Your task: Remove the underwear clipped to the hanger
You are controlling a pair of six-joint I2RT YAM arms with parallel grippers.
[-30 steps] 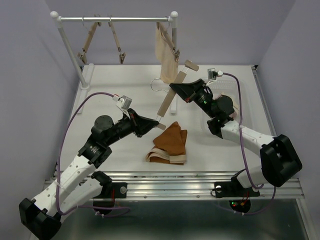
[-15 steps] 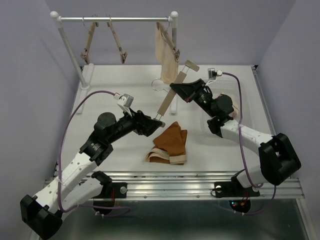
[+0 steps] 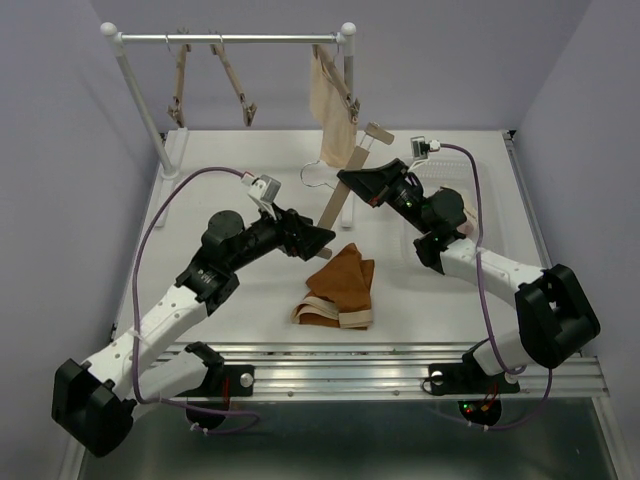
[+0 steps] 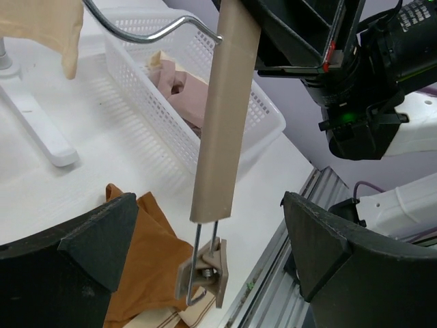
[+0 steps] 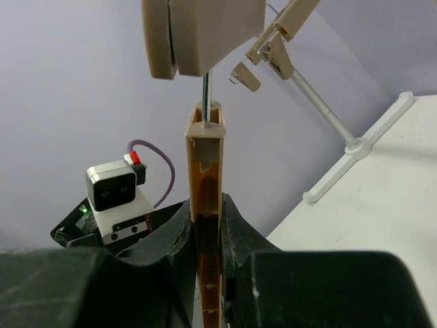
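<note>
My right gripper (image 3: 350, 184) (image 5: 205, 205) is shut on the middle of a wooden clip hanger (image 3: 338, 205) (image 4: 225, 102) (image 5: 205, 164), holding it tilted above the table. My left gripper (image 3: 320, 240) (image 4: 208, 205) stands open around the hanger's lower end, its fingers apart from the bar. The lower clip (image 4: 205, 270) hangs empty. Rust-brown underwear (image 3: 342, 280) (image 4: 147, 260) lies crumpled on the table under it. Cream underwear (image 3: 330, 95) (image 4: 41, 20) hangs clipped on the rail. Pinkish underwear (image 4: 184, 85) lies in the white basket (image 4: 270, 116).
A metal rail (image 3: 240, 39) on white posts spans the back of the table, with two empty clip hangers (image 3: 180, 85) (image 3: 236, 88) on it. The rack's foot (image 4: 34, 130) rests beside the basket. An aluminium frame (image 3: 400, 365) runs along the table's near edge.
My left gripper has opened and moved forward and right, now flanking the hanger's lower end. The right gripper has kept its hold, with the hanger barely shifted.
</note>
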